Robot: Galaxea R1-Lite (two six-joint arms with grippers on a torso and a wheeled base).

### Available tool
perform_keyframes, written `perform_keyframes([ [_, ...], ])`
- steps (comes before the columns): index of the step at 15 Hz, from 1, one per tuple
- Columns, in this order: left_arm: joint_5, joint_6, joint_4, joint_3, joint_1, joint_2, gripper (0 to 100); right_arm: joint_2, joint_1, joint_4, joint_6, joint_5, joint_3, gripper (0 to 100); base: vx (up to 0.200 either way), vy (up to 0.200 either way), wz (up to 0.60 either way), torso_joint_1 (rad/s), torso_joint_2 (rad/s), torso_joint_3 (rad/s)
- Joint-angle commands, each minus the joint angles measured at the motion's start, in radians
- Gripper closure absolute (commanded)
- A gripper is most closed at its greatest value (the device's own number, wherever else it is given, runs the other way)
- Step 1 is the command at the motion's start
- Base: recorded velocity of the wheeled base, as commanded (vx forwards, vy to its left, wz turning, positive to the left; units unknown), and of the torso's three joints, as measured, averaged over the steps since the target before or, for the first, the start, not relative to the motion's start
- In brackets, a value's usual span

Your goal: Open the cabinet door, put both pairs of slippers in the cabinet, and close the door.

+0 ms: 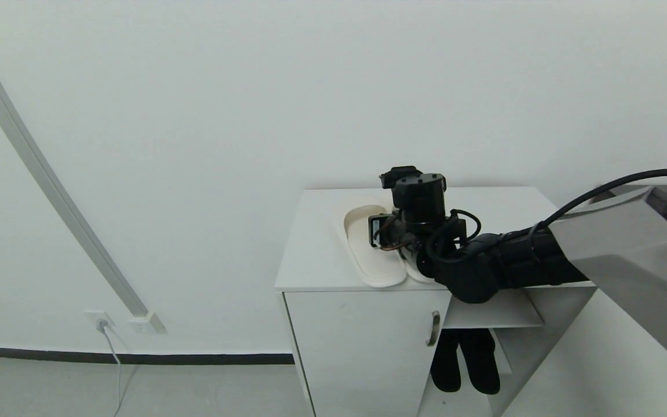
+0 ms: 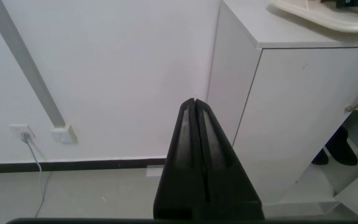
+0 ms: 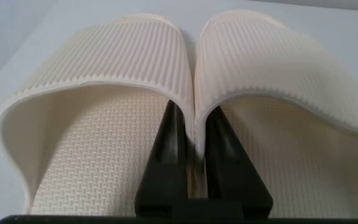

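Right wrist view: right gripper (image 3: 194, 115) pinches both cream slippers' (image 3: 123, 62) adjoining strap edges, nearly closed, toes lying straight ahead of it.

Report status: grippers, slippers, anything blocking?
Left gripper shut, empty, low beside the cabinet. Right gripper pinching both white slippers by inner straps on cabinet top. Black slippers already inside. Nothing seen blocking.

— What's hidden on the white cabinet (image 1: 322, 255)?
— The black right arm (image 1: 484, 266) covers most of one cream ribbed foam slipper (image 1: 413, 272) at its front edge.
— Below?
— The black slippers (image 1: 478, 359) sit partly behind the white door (image 1: 362, 347); the base is cut off.
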Motion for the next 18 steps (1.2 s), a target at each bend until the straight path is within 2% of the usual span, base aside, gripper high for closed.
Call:
perform_keyframes([
  [1, 0.000, 0.000, 0.000, 0.000, 0.000, 0.001, 100, -0.102, 0.014, -0.015, -0.001, 0.041, 0.081, 100, 0.000, 0.000, 0.00, 0.000, 0.00, 0.000],
  [3, 0.000, 0.000, 0.000, 0.000, 0.000, 0.001, 100, -0.180, 0.027, -0.016, -0.003, 0.094, 0.167, 100, 0.000, 0.000, 0.00, 0.000, 0.00, 0.000],
  [6, 0.000, 0.000, 0.000, 0.000, 0.000, 0.001, 100, -0.279, 0.045, -0.019, 0.000, 0.105, 0.282, 100, 0.000, 0.000, 0.00, 0.000, 0.00, 0.000],
  [9, 0.000, 0.002, 0.000, 0.000, 0.000, 0.001, 100, -0.404, 0.067, -0.064, 0.003, 0.166, 0.463, 100, 0.000, 0.000, 0.00, 0.000, 0.00, 0.000],
  [14, 0.000, 0.002, 0.000, 0.000, 0.000, 0.001, 100, -0.533, 0.119, -0.138, 0.006, 0.171, 0.693, 100, 0.000, 0.000, 0.00, 0.000, 0.00, 0.000],
  [16, 0.000, 0.002, 0.000, 0.000, 0.000, 0.001, 100, -0.557, 0.143, -0.164, 0.008, 0.177, 0.754, 100, 0.000, 0.000, 0.00, 0.000, 0.00, 0.000],
  [18, -0.001, 0.002, 0.000, 0.000, 0.000, 0.001, 100, -0.553, 0.154, -0.168, 0.005, 0.182, 0.753, 100, 0.000, 0.000, 0.00, 0.000, 0.00, 0.000],
])
